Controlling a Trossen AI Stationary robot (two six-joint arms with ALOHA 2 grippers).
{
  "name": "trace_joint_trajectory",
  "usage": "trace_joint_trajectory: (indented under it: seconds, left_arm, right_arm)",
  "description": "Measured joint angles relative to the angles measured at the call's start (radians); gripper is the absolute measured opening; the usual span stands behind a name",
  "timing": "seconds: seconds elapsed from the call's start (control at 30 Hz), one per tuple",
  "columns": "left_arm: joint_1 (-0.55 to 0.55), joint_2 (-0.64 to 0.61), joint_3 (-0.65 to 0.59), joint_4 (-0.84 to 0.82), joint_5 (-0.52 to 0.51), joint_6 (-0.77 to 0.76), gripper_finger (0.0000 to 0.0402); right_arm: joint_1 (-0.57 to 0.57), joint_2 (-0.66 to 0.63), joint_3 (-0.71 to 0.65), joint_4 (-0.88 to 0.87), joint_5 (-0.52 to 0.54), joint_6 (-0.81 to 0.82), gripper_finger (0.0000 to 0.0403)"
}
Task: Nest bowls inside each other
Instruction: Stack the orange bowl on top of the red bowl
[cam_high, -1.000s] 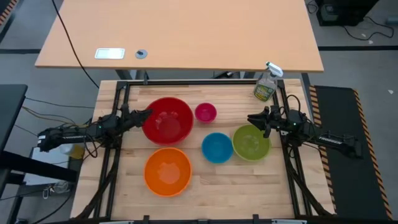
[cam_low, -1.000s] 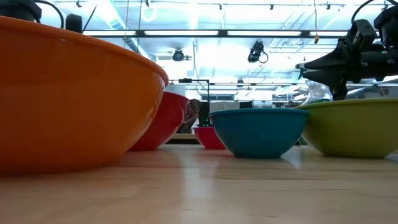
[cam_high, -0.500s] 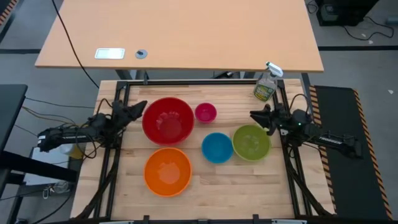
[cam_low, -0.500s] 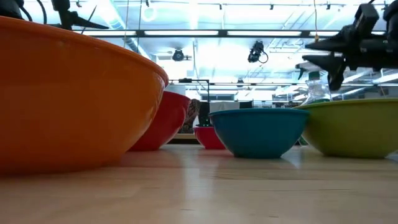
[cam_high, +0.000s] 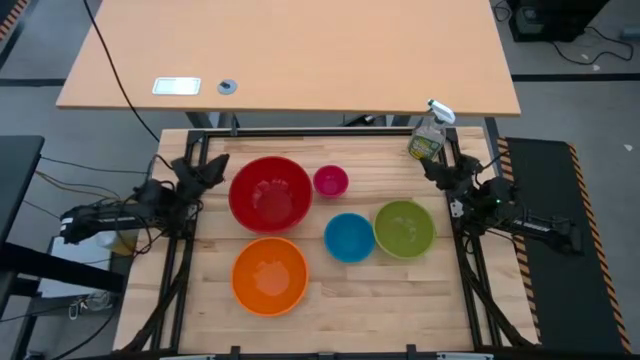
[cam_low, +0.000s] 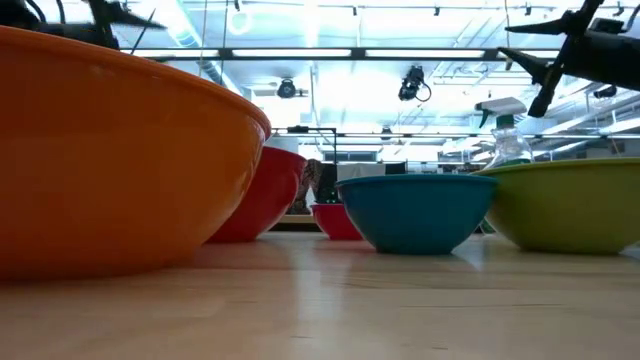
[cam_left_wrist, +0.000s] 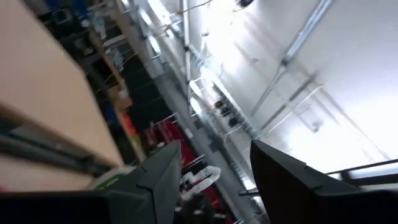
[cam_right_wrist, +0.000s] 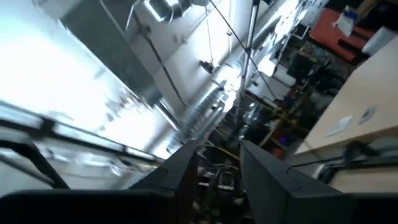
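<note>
Five bowls rest on their bases on the wooden table, none inside another: red (cam_high: 270, 193), small pink (cam_high: 330, 181), blue (cam_high: 349, 237), lime green (cam_high: 404, 229) and orange (cam_high: 269, 275). My left gripper (cam_high: 212, 167) hangs in the air left of the red bowl, tipped upward and open, with nothing between its fingers (cam_left_wrist: 214, 152). My right gripper (cam_high: 433, 170) hangs beyond the green bowl's far right side. It is also tipped upward and open, with nothing between its fingers (cam_right_wrist: 217, 152). In the low view it shows high above the green bowl (cam_low: 570, 205).
A clear spray bottle (cam_high: 428, 135) stands at the table's far right corner, close behind my right gripper. A black frame (cam_high: 320, 131) borders the table. A larger desk (cam_high: 290, 60) stands beyond the far edge. Bare wood lies along the near edge.
Both grippers have risen and tipped their fingers upward. The left one has drawn back from the red bowl's left rim toward the table's left edge. The right one has drawn back from over the green bowl toward the far right corner. No bowl has moved.
</note>
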Motion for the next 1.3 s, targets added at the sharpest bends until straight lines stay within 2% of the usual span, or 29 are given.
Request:
trace_joint_trajectory:
  seconds: [0.13, 0.23, 0.43, 0.57, 0.73, 1.0, 1.13, 1.3]
  left_arm:
    - [0.0, 0.001, 0.073, -0.04, 0.018, 0.075, 0.0194]
    - [0.0, 0.001, 0.149, -0.167, 0.042, 0.119, 0.0194]
    - [0.0, 0.038, 0.389, -0.78, 0.066, 0.121, 0.0194]
    - [0.0, 0.092, 0.519, -1.038, 0.066, 0.124, 0.0194]
    - [0.0, 0.157, 0.615, -1.186, 0.067, 0.124, 0.0194]
    - [0.0, 0.271, 0.753, -1.391, 0.096, 0.123, 0.0204]
    - [0.0, 0.326, 0.794, -1.477, 0.16, 0.147, 0.0228]
    - [0.0, 0.36, 0.802, -1.485, 0.207, 0.195, 0.0244]
  right_arm:
    - [0.0, 0.008, 0.001, -0.004, -0.005, 0.086, 0.013]
    - [0.012, 0.047, 0.042, -0.083, -0.047, 0.09, 0.013]
    - [0.052, 0.244, 0.227, -0.309, 0.024, -0.005, 0.013]
    - [0.071, 0.432, 0.365, -0.375, 0.014, -0.056, 0.013]
    - [0.112, 0.679, 0.559, -0.596, -0.029, -0.116, 0.013]
    - [0.219, 1.01, 0.951, -1.155, -0.064, -0.257, 0.013]
    - [0.281, 1.157, 1.105, -1.212, -0.089, -0.349, 0.013]
    - [0.362, 1.374, 1.293, -1.201, -0.091, -0.375, 0.0131]
